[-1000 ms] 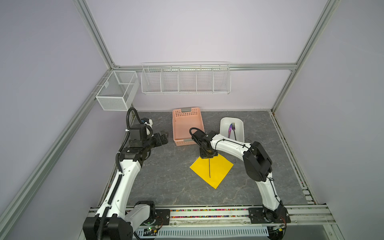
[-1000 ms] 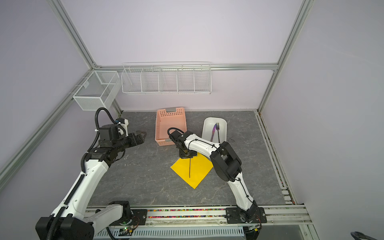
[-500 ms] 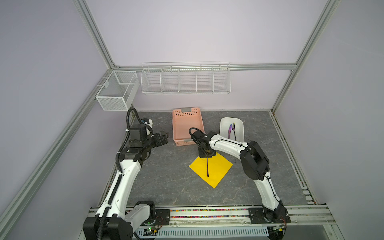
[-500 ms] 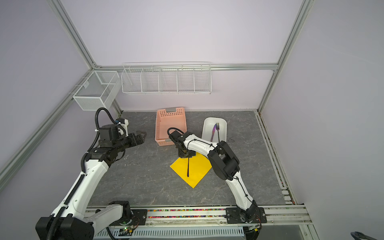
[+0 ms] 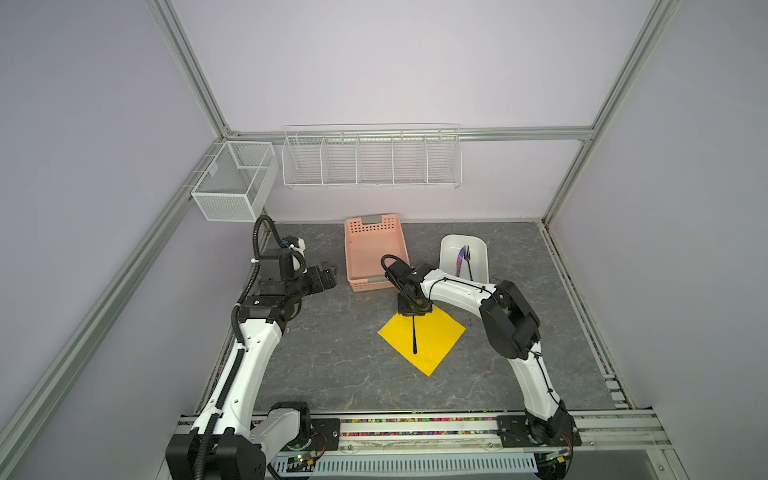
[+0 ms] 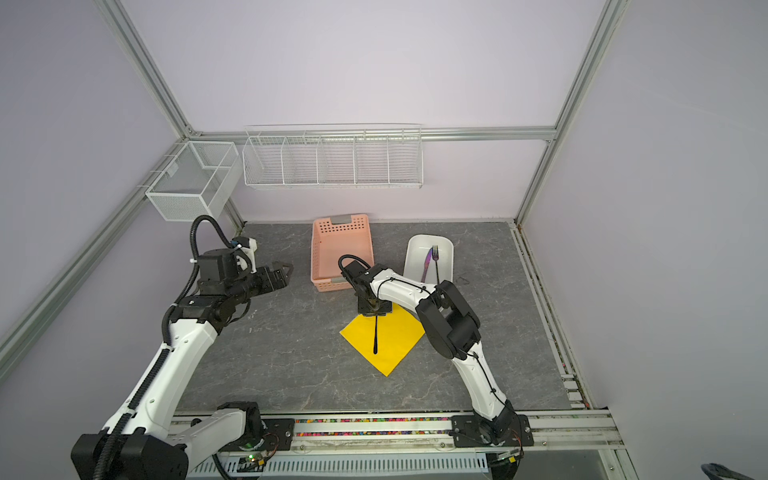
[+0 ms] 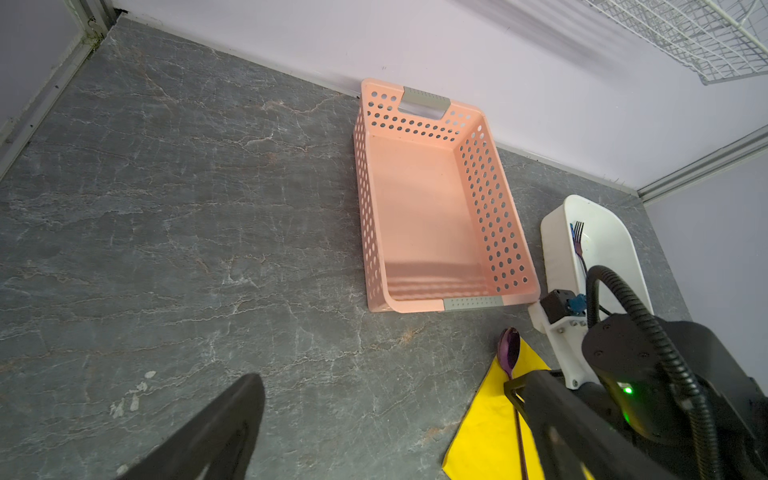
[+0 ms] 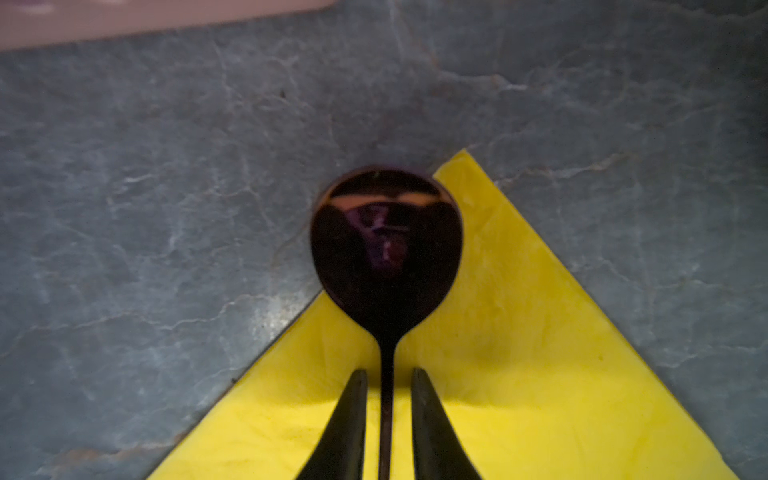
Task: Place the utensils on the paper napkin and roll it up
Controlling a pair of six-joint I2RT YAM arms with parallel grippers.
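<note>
The yellow paper napkin (image 5: 438, 338) (image 6: 397, 343) lies flat, set like a diamond, mid-table. A dark spoon (image 5: 414, 336) (image 6: 375, 336) rests on it, its bowl (image 8: 386, 245) overhanging the napkin's far corner (image 7: 509, 353). My right gripper (image 5: 413, 313) (image 8: 386, 374) is low over the spoon's neck, open only slightly, with yellow showing between the handle and each finger. A fork (image 5: 467, 259) and knife (image 5: 460, 266) lie in the white tub (image 5: 449, 249). My left gripper (image 5: 328, 272) (image 7: 384, 380) hovers open and empty left of the basket.
A pink perforated basket (image 5: 374, 253) (image 7: 424, 208) stands empty just behind the napkin, beside the tub. White wire baskets (image 5: 370, 160) hang on the back wall and the left corner. Bare grey tabletop (image 5: 332, 353) spreads left of and in front of the napkin.
The right gripper's fingers have parted from the spoon handle, leaving the spoon lying on the napkin. The left arm has not moved.
</note>
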